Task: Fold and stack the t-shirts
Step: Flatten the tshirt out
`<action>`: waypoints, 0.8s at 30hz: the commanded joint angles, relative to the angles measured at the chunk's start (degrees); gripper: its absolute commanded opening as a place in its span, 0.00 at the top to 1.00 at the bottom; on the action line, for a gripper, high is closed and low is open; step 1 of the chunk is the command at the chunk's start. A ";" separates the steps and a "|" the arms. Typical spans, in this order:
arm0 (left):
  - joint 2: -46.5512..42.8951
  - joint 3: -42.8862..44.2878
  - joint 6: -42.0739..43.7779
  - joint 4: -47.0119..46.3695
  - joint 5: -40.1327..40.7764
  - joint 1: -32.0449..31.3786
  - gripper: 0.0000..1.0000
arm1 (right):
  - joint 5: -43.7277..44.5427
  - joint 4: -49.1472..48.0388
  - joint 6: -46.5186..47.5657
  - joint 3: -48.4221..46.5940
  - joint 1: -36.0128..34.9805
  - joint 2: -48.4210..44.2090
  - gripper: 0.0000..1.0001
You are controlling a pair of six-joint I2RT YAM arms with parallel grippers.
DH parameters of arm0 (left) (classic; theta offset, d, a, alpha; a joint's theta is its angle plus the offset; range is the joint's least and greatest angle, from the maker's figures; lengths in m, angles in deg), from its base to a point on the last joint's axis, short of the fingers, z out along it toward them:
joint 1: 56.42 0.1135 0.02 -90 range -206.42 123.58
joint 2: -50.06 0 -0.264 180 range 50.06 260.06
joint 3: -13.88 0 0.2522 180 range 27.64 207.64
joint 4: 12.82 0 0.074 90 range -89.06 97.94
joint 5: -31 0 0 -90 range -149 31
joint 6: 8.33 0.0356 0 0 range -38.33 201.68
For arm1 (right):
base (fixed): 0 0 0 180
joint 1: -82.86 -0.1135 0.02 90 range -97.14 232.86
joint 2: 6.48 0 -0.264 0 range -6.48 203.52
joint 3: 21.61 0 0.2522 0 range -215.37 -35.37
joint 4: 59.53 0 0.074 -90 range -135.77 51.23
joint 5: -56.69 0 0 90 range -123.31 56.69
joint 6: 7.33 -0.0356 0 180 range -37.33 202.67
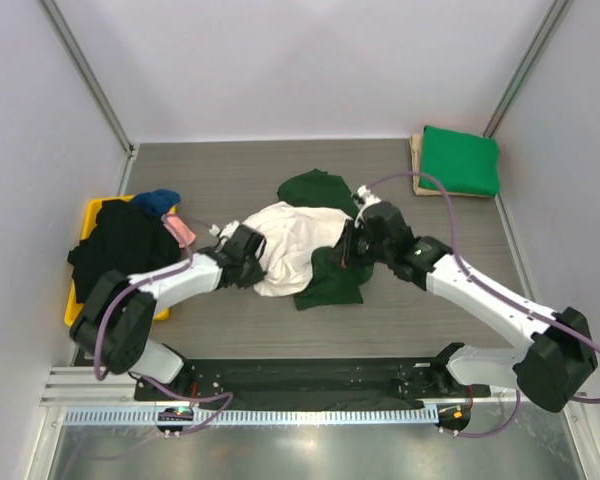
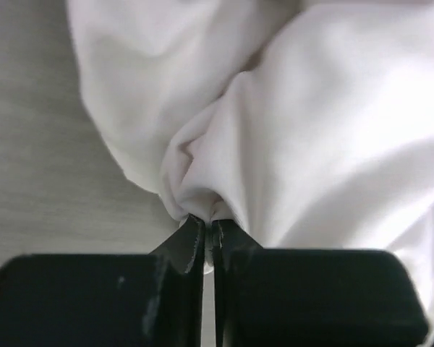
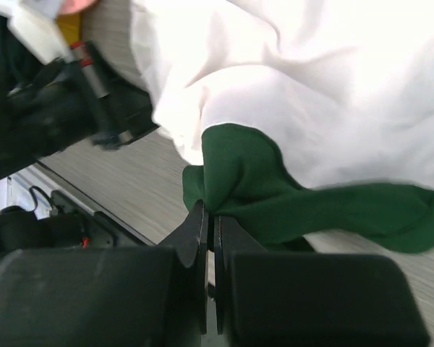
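Note:
The cream t-shirt with dark green sleeves (image 1: 292, 240) lies crumpled at the table's middle, one green sleeve (image 1: 315, 188) at the back and one (image 1: 330, 280) at the front. My left gripper (image 1: 248, 250) is shut on a fold of its cream cloth (image 2: 202, 206) at its left edge. My right gripper (image 1: 348, 245) is shut on a dark green sleeve edge (image 3: 228, 188) at its right side. A folded bright green t-shirt (image 1: 461, 160) sits at the back right. Black (image 1: 120, 240), blue (image 1: 156, 201) and pink (image 1: 183, 230) t-shirts are piled at the left.
The pile at the left rests in a yellow tray (image 1: 92, 215). The bright green t-shirt lies on a folded tan t-shirt. White walls with metal posts close the back and sides. In the right wrist view the left arm (image 3: 50, 108) is close by.

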 commanded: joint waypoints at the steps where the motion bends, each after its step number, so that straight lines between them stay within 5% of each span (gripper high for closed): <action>1: 3.41 11.27 2.66 -2.24 5.60 0.43 1.00 | 4.26 8.51 5.07 -12.83 1.17 -2.70 0.99; 8: -1.16 42.55 15.13 21.51 13.95 0.78 1.00 | 9.64 29.16 11.23 -42.66 12.67 -0.23 0.99; 10: -0.46 53.07 19.27 30.04 14.48 0.78 1.00 | 10.07 33.13 11.50 -45.57 17.59 -1.11 0.99; 14: 0.42 59.55 23.58 36.91 8.00 0.78 0.96 | 14.46 34.81 10.81 -38.31 22.69 -5.67 0.99; 15: 0.51 58.94 24.02 37.00 5.37 0.78 0.89 | 14.99 34.55 9.84 -35.77 23.49 -7.51 0.99; 17: 0.34 54.23 24.38 36.83 -0.80 0.69 0.51 | 15.44 33.58 8.17 -26.72 26.21 -9.36 0.99; 19: -1.58 49.04 22.90 36.66 -0.64 0.60 0.28 | 13.95 30.86 5.89 -17.00 27.97 -12.27 0.99; 24: -11.42 25.08 16.57 29.56 1.12 0.51 0.23 | 10.35 26.11 3.77 -4.38 28.77 -15.35 0.99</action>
